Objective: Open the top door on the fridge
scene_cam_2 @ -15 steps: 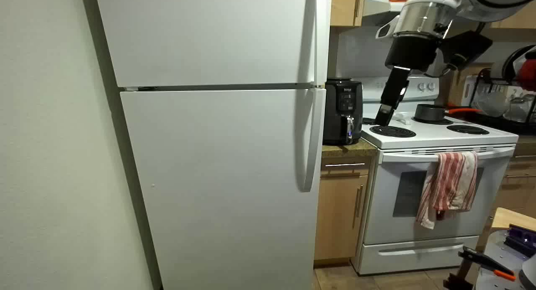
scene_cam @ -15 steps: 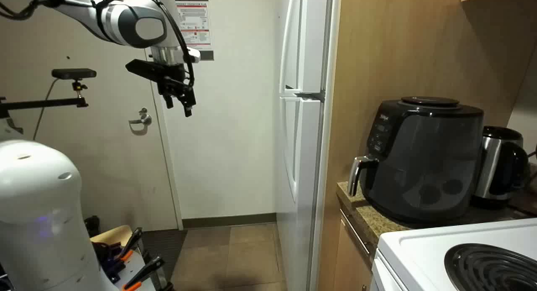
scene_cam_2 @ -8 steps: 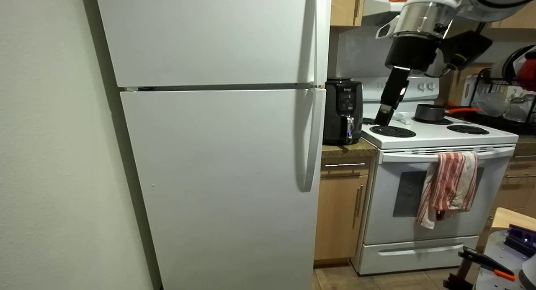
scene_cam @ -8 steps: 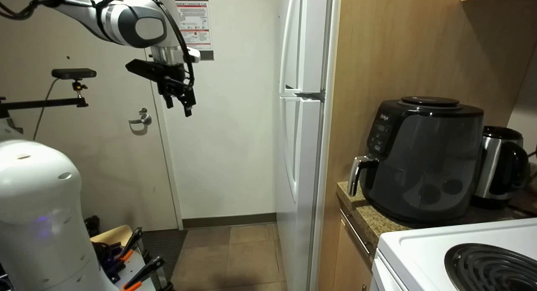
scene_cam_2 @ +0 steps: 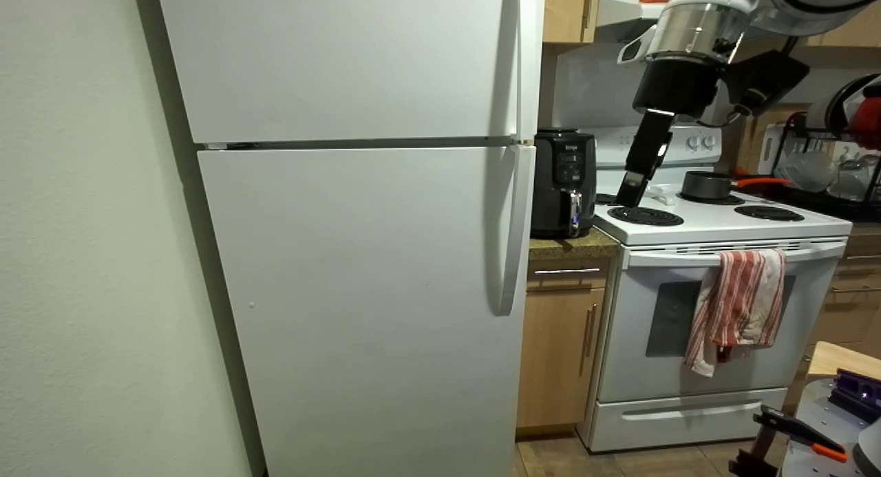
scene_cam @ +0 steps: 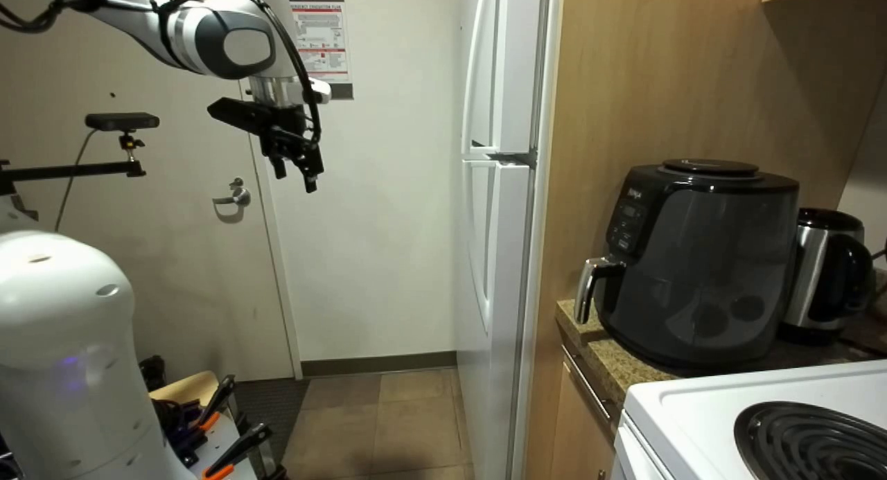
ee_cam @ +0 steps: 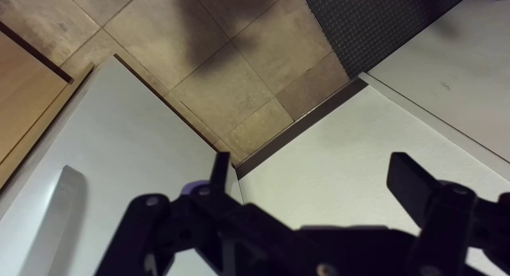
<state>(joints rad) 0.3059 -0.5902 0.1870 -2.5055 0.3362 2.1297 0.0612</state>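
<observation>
Fridge [scene_cam_2: 358, 257] stands closed, top door [scene_cam_2: 347, 60] hiding its inside.

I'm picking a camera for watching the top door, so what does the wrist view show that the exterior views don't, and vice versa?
Only the wrist view shows the handle-side bottom corner of the lower door.

Only the exterior views show the top door, air fryer and stove; the towel appears in an exterior view.

Both share the lower handle, tiles, wall and pincer.
</observation>
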